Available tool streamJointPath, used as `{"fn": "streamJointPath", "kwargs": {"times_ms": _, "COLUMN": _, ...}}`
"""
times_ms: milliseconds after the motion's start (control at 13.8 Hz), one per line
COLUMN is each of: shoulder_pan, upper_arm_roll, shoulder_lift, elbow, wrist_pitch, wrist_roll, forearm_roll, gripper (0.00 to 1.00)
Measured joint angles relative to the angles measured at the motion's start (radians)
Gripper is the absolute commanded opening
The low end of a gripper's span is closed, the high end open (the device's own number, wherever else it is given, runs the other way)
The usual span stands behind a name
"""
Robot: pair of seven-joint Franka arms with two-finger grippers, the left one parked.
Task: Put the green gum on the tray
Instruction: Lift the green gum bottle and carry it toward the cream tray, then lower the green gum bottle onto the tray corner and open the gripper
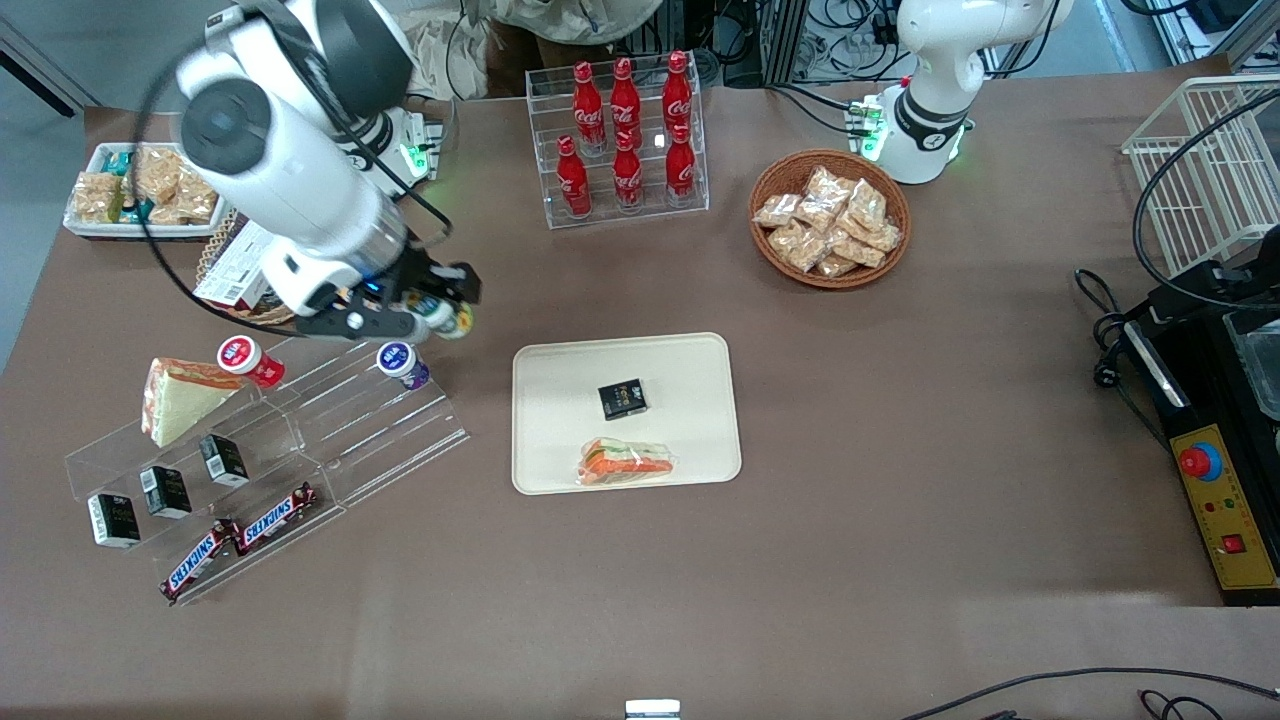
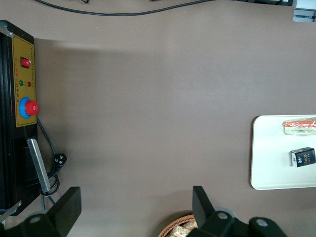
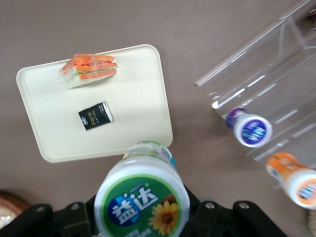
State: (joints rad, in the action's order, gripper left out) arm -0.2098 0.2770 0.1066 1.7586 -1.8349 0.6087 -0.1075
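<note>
My right gripper (image 1: 440, 312) is shut on the green gum (image 3: 142, 197), a small round bottle with a green-rimmed white lid and pale body. It holds the bottle in the air above the gap between the clear acrylic rack (image 1: 330, 420) and the tray, beside the purple-lidded bottle (image 1: 402, 362). In the front view only a bit of the green gum (image 1: 450, 318) shows between the fingers. The cream tray (image 1: 560, 370) lies on the table toward the parked arm's end from the gripper; it also shows in the right wrist view (image 3: 143, 98). A black packet (image 1: 622, 399) and a wrapped sandwich (image 1: 628, 462) lie on it.
A red-lidded bottle (image 1: 248, 360), a sandwich wedge (image 1: 178, 398), black packets and Snickers bars (image 1: 240, 535) sit on the rack. An orange-lidded bottle (image 3: 296, 181) shows in the right wrist view. A cola bottle rack (image 1: 625, 140), a snack basket (image 1: 830, 225) and a snack dish (image 1: 140, 190) stand farther from the front camera.
</note>
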Motion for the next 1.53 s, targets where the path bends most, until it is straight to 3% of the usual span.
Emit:
{"fn": "streamJointPath", "kwargs": {"times_ms": 509, "shoulder_pan": -0.050, "upper_arm_roll": 0.001, "shoulder_lift": 0.117, "elbow": 0.334, "wrist_pitch": -0.519, "wrist_roll": 0.125, "forearm_roll": 0.000, "gripper": 0.28}}
{"fn": "streamJointPath", "kwargs": {"times_ms": 800, "shoulder_pan": -0.068, "upper_arm_roll": 0.000, "shoulder_lift": 0.185, "elbow": 0.413, "wrist_pitch": -0.678, "wrist_roll": 0.162, "forearm_roll": 0.000, "gripper": 0.28}}
{"fn": "streamJointPath", "kwargs": {"times_ms": 945, "shoulder_pan": -0.082, "upper_arm_roll": 0.001, "shoulder_lift": 0.217, "elbow": 0.430, "wrist_pitch": -0.736, "wrist_roll": 0.189, "forearm_roll": 0.000, "gripper": 0.50}}
{"fn": "streamJointPath", "kwargs": {"times_ms": 1091, "shoulder_pan": -0.091, "upper_arm_roll": 0.000, "shoulder_lift": 0.243, "elbow": 0.435, "wrist_pitch": -0.764, "wrist_roll": 0.202, "forearm_roll": 0.000, "gripper": 1.00}}
{"fn": "streamJointPath", "kwargs": {"times_ms": 1527, "shoulder_pan": -0.095, "upper_arm_roll": 0.000, "shoulder_lift": 0.255, "elbow": 0.435, "wrist_pitch": -0.776, "wrist_roll": 0.233, "forearm_roll": 0.000, "gripper": 1.00}}
